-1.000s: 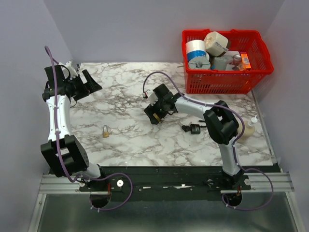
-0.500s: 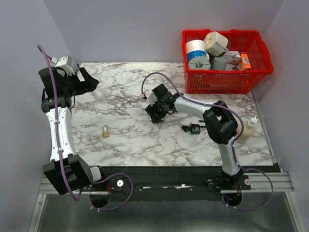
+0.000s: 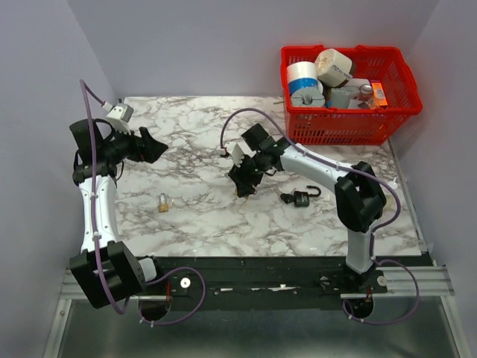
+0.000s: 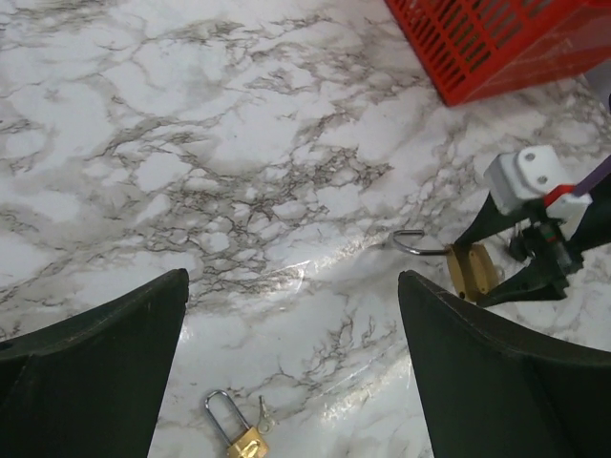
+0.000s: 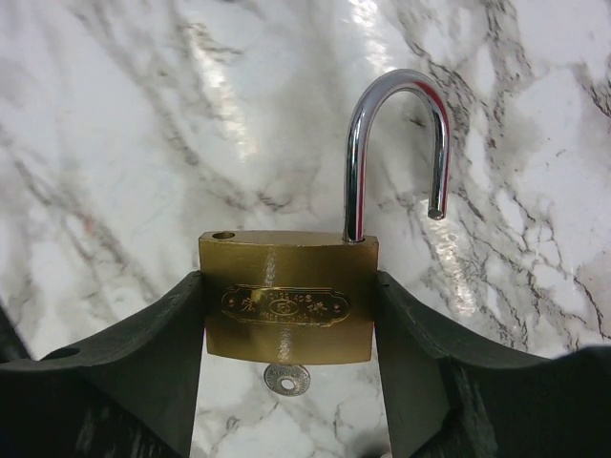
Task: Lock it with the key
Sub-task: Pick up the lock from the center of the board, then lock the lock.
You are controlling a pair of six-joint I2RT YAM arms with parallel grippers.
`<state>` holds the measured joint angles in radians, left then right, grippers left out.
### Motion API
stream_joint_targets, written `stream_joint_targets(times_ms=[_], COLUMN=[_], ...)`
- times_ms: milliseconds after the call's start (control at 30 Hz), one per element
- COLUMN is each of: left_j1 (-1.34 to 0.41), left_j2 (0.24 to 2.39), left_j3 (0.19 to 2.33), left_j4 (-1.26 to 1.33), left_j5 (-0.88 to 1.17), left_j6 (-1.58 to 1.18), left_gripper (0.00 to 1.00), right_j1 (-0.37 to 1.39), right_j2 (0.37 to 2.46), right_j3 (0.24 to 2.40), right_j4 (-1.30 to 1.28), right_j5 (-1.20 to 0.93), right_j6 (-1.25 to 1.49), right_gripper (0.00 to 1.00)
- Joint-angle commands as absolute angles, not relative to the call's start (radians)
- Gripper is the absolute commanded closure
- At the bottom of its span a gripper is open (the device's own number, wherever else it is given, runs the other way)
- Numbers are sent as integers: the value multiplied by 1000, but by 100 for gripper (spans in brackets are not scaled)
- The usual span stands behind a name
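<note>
Marble table, two arms. Left gripper: jaws spread wide, holding nothing, hovering over the left half of the table. Right gripper: jaws closed against both sides of the large brass padlock, whose shackle stands open; a small silver disc with a hole shows just under its body. The key: black-headed bunch lying on the marble right of centre, touching the left side of the black padlock, detail too small to make out. Small brass padlock: left of centre, well apart. Red basket: far right corner, filled with items.
</note>
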<state>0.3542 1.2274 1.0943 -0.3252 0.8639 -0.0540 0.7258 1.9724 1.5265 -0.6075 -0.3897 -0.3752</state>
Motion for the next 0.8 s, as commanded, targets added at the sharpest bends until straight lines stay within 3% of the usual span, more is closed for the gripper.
stream_joint_targets(times_ms=[0,200,300,400,533,633,667,767], left_j1=[364,325,276,206,105,17,3,-95], left_j2=[1143,1092,1109,1114,1075,996,973,913], left_j3=[1034,1011,1009,1000,945,853,823,735], left_j4=[-450,-1116,-1304,-1365,-1220,-822,-575,-357], left_j5=[1132,1230,1215,1204,1195,1160,1140,1051], left_j6=[433,1522,1780,1894,1782,1437,1203,1080], left_gripper=[1,6,16,18,21,29,30,30], right_j1=[732,732,732,730,733,733,735,739], right_j2=[1853,1792,1764,1767,1779,1790,1793,1798], right_j3=[1603,1655,1666,1706,1746,1776,1792,1805], right_j4=[-702,-821,-851,-903,-949,-979,-985,-999], right_j5=[-629,-805,-853,-888,-929,-948,-951,-954], right_j6=[-482,-561,-595,-632,-637,-635,-635,-634], right_gripper=[99,99,99,99,99,99,99,99])
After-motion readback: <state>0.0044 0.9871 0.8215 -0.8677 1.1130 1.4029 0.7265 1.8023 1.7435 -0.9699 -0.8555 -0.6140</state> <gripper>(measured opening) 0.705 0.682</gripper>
